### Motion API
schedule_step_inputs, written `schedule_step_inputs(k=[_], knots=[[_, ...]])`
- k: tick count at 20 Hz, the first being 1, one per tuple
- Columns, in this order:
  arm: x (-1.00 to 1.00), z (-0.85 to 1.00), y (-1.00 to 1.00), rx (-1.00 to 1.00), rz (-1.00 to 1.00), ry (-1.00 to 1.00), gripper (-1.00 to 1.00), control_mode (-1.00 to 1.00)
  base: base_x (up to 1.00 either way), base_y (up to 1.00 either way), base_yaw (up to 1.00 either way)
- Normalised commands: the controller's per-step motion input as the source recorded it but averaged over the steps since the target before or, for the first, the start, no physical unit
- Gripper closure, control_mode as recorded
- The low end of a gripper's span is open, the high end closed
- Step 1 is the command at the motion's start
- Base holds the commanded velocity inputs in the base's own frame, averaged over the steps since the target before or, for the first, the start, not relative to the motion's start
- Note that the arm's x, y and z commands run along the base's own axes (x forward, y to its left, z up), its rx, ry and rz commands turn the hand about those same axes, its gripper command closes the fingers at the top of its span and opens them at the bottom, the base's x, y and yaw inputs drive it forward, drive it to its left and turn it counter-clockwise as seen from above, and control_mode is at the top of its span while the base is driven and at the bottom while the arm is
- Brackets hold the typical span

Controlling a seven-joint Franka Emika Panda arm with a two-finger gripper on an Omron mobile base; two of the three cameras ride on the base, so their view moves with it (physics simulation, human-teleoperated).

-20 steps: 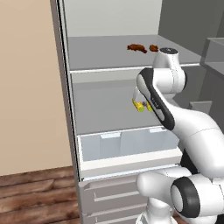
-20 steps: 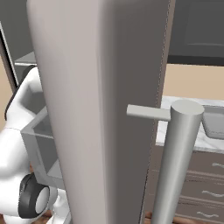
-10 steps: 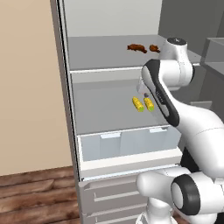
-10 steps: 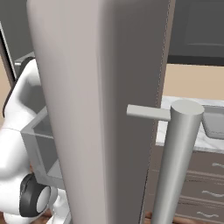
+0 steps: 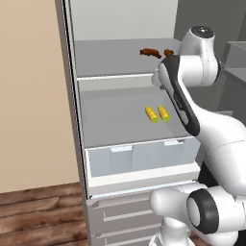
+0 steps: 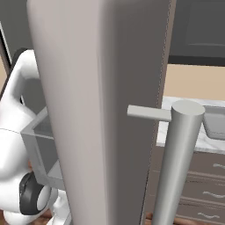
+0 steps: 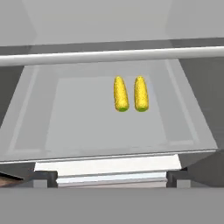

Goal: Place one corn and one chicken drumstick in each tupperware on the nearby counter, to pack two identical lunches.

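My jaws stand spread wide with nothing between them; my two fingertips (image 7: 46,177) rise far apart at the bottom of the hand view, and only the pale drawer front below the shelf's edge shows between them.

Ahead of my jaws and below them, two yellow corn cobs (image 7: 130,94) lie side by side on the grey middle fridge shelf (image 7: 78,118), parallel, just beside each other with a thin gap, their long axes running away from me. They sit slightly off to the right of the midline between my fingertips, well apart from them. In the left base view the same cobs (image 5: 157,114) lie on the right half of that shelf, below my forearm.

Above my jaws is the upper fridge shelf (image 5: 110,57), and on its far right part lie two brown chicken drumsticks (image 5: 150,52), one partly hidden behind my arm. They are well above the corn and apart from my hand.

Beneath the corn shelf, closer to me, are pale translucent crisper drawers (image 5: 139,156).

In the right base view the open fridge door (image 6: 101,110) with its vertical bar handle (image 6: 178,162) stands in front. Beyond it, off to the right, is the white marble tabletop (image 6: 197,140) with the edge of a grey tupperware (image 6: 215,123) on it, far from my jaws.
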Motion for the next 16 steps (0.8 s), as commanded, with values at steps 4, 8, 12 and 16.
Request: schedule_step_inputs(k=[4,8,12,16], knots=[[0.23,0.09,0.00,0.00,-0.05,-0.40,-1.00,-1.00,0.00,0.00,0.00],[0.19,0.25,0.00,0.00,-0.01,-0.32,-1.00,-1.00,0.00,0.00,0.00],[0.15,0.54,-0.03,0.00,0.00,-0.06,-1.00,-1.00,0.00,0.00,0.00],[0.20,0.56,-0.13,0.00,-0.02,0.00,-1.00,-1.00,0.00,0.00,0.00]])
